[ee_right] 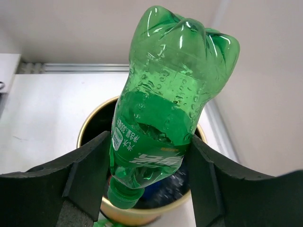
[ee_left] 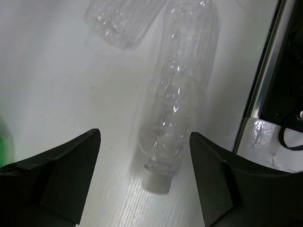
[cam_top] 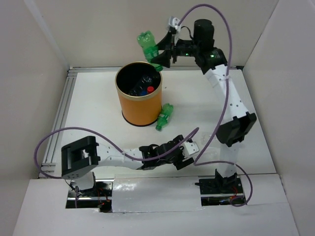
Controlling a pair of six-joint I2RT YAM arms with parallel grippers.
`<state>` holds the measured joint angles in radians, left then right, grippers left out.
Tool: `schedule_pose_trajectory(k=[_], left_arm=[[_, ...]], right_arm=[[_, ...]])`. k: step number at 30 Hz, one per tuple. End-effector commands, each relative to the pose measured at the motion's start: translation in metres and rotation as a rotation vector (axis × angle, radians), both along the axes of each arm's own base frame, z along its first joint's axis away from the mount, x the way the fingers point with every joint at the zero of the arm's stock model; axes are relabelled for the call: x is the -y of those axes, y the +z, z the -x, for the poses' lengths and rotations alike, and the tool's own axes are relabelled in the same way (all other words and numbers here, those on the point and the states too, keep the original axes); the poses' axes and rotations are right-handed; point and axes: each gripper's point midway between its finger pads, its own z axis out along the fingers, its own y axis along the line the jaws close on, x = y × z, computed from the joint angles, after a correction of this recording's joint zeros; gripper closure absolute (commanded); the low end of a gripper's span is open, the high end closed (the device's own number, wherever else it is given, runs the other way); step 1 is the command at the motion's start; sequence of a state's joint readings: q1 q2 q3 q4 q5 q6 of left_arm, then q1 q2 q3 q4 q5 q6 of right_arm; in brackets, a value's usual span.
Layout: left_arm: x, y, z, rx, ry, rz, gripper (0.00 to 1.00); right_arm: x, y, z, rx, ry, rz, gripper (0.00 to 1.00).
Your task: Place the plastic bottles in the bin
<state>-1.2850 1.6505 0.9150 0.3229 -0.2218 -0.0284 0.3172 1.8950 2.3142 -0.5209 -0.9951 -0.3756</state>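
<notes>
Ahead of the left gripper point(ee_left: 144, 137) — wrist view only — lie clear bottles point(ee_left: 177, 94).

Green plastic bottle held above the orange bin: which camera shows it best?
Right wrist: the green plastic bottle fills the frame, cap down, clamped in the right pincer above the orange cylindrical bin. The top view shows it small and far; the left wrist view misses it.

Clear bottle point(ee_left: 177, 94) before wide-spread hand point(ee_left: 144, 142)

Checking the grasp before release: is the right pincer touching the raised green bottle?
Touching. Right wrist view: the right pincer has both fingers pressed on the raised green bottle.
</notes>
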Motion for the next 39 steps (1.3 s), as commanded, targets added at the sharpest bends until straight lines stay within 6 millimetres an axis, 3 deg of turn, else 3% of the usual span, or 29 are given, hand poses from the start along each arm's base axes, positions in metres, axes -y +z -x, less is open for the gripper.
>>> schedule_pose_trajectory(k=[1,3,5,7,8,10,11,12,13,14,15,16,17,18,20,21,22,23,24,26,27,29,30,31,32,33,36,37,39], left_arm=[[0.037,0.022,0.004,0.063,-0.090,0.077,0.12],[0.045,0.013,0.001,0.072,-0.099,0.048,0.12],[0.048,0.003,0.004,0.074,-0.107,0.012,0.11],[0.053,-0.003,0.002,0.080,-0.115,-0.014,0.11],[0.054,-0.018,0.006,0.081,-0.130,-0.047,0.11],[0.056,-0.025,0.002,0.080,-0.116,-0.077,0.11],[0.053,-0.040,0.003,0.076,-0.122,-0.115,0.11],[0.056,-0.042,0.002,0.083,-0.126,-0.121,0.11],[0.055,-0.047,0.002,0.076,-0.128,-0.141,0.12],[0.055,-0.051,0.002,0.071,-0.129,-0.157,0.14],[0.054,-0.062,0.002,0.062,-0.130,-0.185,0.15],[0.054,-0.066,0.002,0.058,-0.131,-0.197,0.21],[0.052,-0.069,0.003,0.054,-0.132,-0.211,0.25],[0.051,-0.075,0.003,0.050,-0.132,-0.223,0.33],[0.044,-0.073,0.001,0.048,-0.104,-0.229,0.59],[0.040,-0.070,-0.001,0.046,-0.077,-0.222,0.99],[0.033,-0.067,-0.003,0.047,-0.048,-0.220,1.00],[0.030,-0.058,-0.004,0.050,-0.032,-0.203,1.00],[0.026,-0.029,-0.012,0.070,0.009,-0.147,1.00],[0.012,0.001,-0.025,0.061,0.068,-0.089,1.00],[0.002,0.043,-0.035,0.085,0.121,-0.010,1.00],[-0.018,0.086,-0.059,0.081,0.208,0.075,1.00],[-0.026,0.112,-0.068,0.090,0.240,0.136,1.00],[-0.041,0.154,-0.075,0.099,0.280,0.240,1.00],[-0.052,0.175,-0.085,0.108,0.314,0.292,1.00],[-0.069,0.203,-0.106,0.127,0.377,0.355,1.00],[-0.119,0.265,-0.141,0.187,0.533,0.515,0.98],[-0.138,0.276,-0.153,0.217,0.614,0.536,0.94],[-0.174,0.286,-0.182,0.249,0.770,0.560,0.87]], right_arm=[[-0.049,-0.064,-0.019,-0.188,0.106,0.012,0.58],[-0.069,-0.073,-0.014,-0.202,0.122,0.019,0.37],[-0.075,-0.080,-0.019,-0.211,0.096,0.028,0.20],[-0.079,-0.077,-0.016,-0.211,0.097,0.025,0.08],[-0.077,-0.073,-0.015,-0.202,0.088,0.022,0.05],[-0.055,-0.057,-0.021,-0.206,0.033,-0.001,0.01],[-0.046,-0.052,-0.021,-0.201,0.028,-0.006,0.01],[-0.024,-0.058,-0.031,-0.233,-0.019,-0.008,0.01],[-0.009,-0.044,-0.025,-0.215,-0.034,-0.018,0.01],[0.006,-0.046,-0.026,-0.225,-0.054,-0.018,0.01],[0.020,-0.062,-0.030,-0.270,-0.086,-0.008,0.01],[0.054,-0.053,-0.035,-0.258,-0.155,-0.021,0.01],[0.072,-0.055,-0.034,-0.282,-0.179,-0.028,0.01],[0.090,-0.074,-0.036,-0.335,-0.211,-0.024,0.01],[0.141,-0.071,-0.034,-0.343,-0.331,-0.040,0.01],[0.158,-0.075,-0.033,-0.333,-0.365,-0.030,0.01],[0.190,-0.096,-0.034,-0.374,-0.434,-0.028,0.01],[0.204,-0.092,-0.022,-0.355,-0.468,-0.026,0.02],[0.219,-0.101,-0.018,-0.348,-0.506,-0.006,0.03],[0.248,-0.135,-0.005,-0.382,-0.559,0.041,0.13],[0.254,-0.143,0.010,-0.403,-0.580,0.073,0.23],[0.270,-0.182,0.027,-0.405,-0.588,0.172,0.58],[0.268,-0.195,0.044,-0.431,-0.571,0.214,0.63],[0.278,-0.209,0.049,-0.393,-0.577,0.290,0.64],[0.277,-0.233,0.062,-0.433,-0.558,0.325,0.63],[0.278,-0.244,0.076,-0.451,-0.547,0.354,0.54],[0.282,-0.286,0.106,-0.455,-0.471,0.460,0.28],[0.279,-0.290,0.118,-0.420,-0.427,0.494,0.17],[0.277,-0.308,0.138,-0.425,-0.374,0.534,0.10]])
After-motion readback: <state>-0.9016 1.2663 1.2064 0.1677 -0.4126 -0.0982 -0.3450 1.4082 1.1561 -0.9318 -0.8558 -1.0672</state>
